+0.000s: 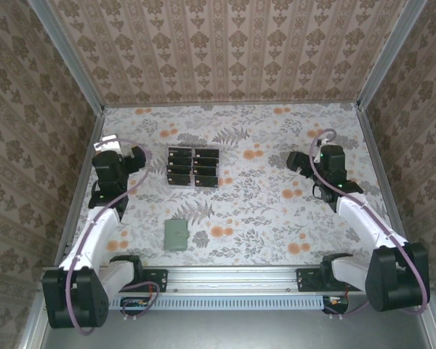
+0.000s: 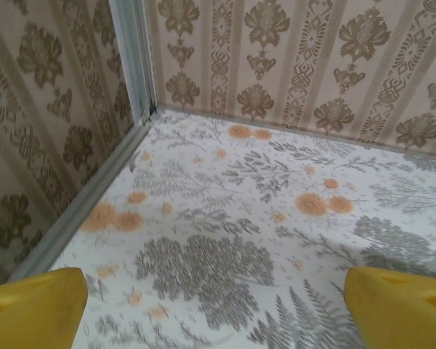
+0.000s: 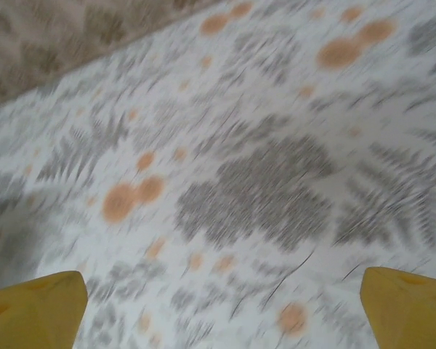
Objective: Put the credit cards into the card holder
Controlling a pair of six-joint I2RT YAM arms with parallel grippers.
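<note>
Left fingers [image 2: 36,305] spread wide, nothing between, above bare floral table [image 2: 225,218] by the back-left corner. Right fingers [image 3: 36,309] likewise released and empty; wrist view blurred, table pattern below. Top view adds: black cards [image 1: 180,154] in two columns in rack [image 1: 192,166], near left fingers, well apart from right. Wallet [image 1: 176,235] flat, shut, nearer the bases, apart from both.
</note>
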